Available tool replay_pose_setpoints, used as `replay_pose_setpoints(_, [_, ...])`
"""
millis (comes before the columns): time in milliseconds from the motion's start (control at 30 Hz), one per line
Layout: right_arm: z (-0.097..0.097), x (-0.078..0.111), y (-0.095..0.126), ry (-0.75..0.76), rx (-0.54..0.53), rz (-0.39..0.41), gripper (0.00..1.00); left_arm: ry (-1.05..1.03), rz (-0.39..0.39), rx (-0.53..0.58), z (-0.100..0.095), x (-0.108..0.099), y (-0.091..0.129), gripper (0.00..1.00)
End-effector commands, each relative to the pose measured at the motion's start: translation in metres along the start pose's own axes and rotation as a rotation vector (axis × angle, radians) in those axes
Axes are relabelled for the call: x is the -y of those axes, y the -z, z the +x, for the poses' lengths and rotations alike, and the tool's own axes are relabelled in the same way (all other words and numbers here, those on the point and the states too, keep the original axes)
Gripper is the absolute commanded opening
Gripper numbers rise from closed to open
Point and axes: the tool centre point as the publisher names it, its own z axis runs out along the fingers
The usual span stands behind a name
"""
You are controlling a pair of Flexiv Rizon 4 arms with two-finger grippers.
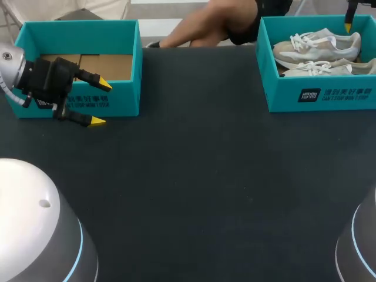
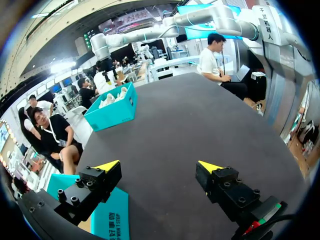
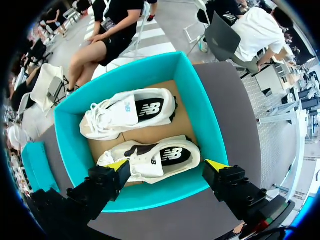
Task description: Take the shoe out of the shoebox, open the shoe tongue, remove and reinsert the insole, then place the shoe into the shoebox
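Observation:
A teal shoebox [image 1: 320,97] at the table's far right holds two white and beige shoes lying side by side, one [image 1: 320,46] behind the other [image 1: 323,69]. In the right wrist view my right gripper [image 3: 168,165] hangs open above this shoebox [image 3: 200,115], over the nearer shoe [image 3: 160,157]; the second shoe [image 3: 130,112] lies beyond it. Neither finger touches a shoe. One yellow fingertip [image 1: 348,27] of it shows over the box's back. My left gripper [image 1: 100,103] stands open and empty in front of a second teal box [image 1: 117,94].
The left box [image 2: 112,220] holds only brown cardboard [image 1: 88,64]. The dark table [image 1: 194,176] stretches between the two boxes. In the left wrist view the shoe-filled box [image 2: 112,112] stands far ahead of the left gripper [image 2: 159,166].

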Motion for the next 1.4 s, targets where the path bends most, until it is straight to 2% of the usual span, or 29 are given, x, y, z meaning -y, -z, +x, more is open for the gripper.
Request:
replay_pose_setpoints(33, [-0.005,0.025,0.005,-0.002,-0.005,-0.108,1.0,0.0,-0.004,-0.001,0.0,0.0,0.0,1.0])
replay_pose_setpoints(500, [-0.005,0.025,0.005,-0.002,-0.005,-0.108,1.0,0.0,-0.004,-0.001,0.0,0.0,0.0,1.0])
replay_pose_setpoints(600, [-0.006,0.027,0.006,0.0,-0.012,-0.09,1.0,0.142,-0.024,0.059,-0.002,0.004,0.005,1.0])
replay_pose_setpoints(733, [-0.005,0.038,0.004,0.028,-0.009,-0.07,1.0,0.297,-0.076,0.165,-0.004,0.005,0.018,1.0])
replay_pose_setpoints(767, [-0.006,0.041,0.002,0.029,-0.006,-0.067,1.0,0.353,-0.069,0.168,-0.005,0.005,0.021,1.0])
replay_pose_setpoints(800, [-0.006,0.043,0.001,0.031,-0.002,-0.065,1.0,0.394,-0.09,0.179,-0.006,0.004,0.022,1.0])
replay_pose_setpoints(833, [-0.008,0.048,-0.002,0.031,0.001,-0.052,1.0,0.444,-0.146,0.219,-0.009,0.003,0.022,1.0])
replay_pose_setpoints(900, [-0.012,0.056,-0.007,0.025,-0.008,-0.03,1.0,0.554,-0.155,0.252,-0.013,0.0,0.023,1.0])
replay_pose_setpoints(933, [-0.013,0.059,-0.01,0.018,-0.002,-0.017,1.0,0.59,-0.194,0.264,-0.015,0.0,0.024,1.0])
replay_pose_setpoints(1000, [-0.016,0.067,-0.017,0.015,-0.008,0.003,1.0,0.71,-0.208,0.302,-0.021,-0.003,0.027,1.0])
replay_pose_setpoints(1067, [-0.019,0.075,-0.021,0.007,-0.004,0.013,1.0,0.844,-0.276,0.357,-0.025,-0.007,0.03,1.0])
replay_pose_setpoints(1100, [-0.02,0.079,-0.022,0.001,-0.013,0.018,1.0,0.887,-0.277,0.365,-0.026,-0.009,0.032,1.0])
replay_pose_setpoints(1233, [-0.026,0.098,-0.018,-0.028,-0.026,0.019,1.0,1.032,-0.344,0.492,-0.03,-0.02,0.039,1.0])
replay_pose_setpoints(1333, [-0.029,0.114,-0.009,-0.03,-0.049,0.024,1.0,1.035,-0.464,0.556,-0.029,-0.024,0.037,1.0])
replay_pose_setpoints(1400, [-0.032,0.129,-0.003,-0.004,-0.054,0.049,1.0,1.035,-0.464,0.556,-0.029,-0.024,0.037,1.0])
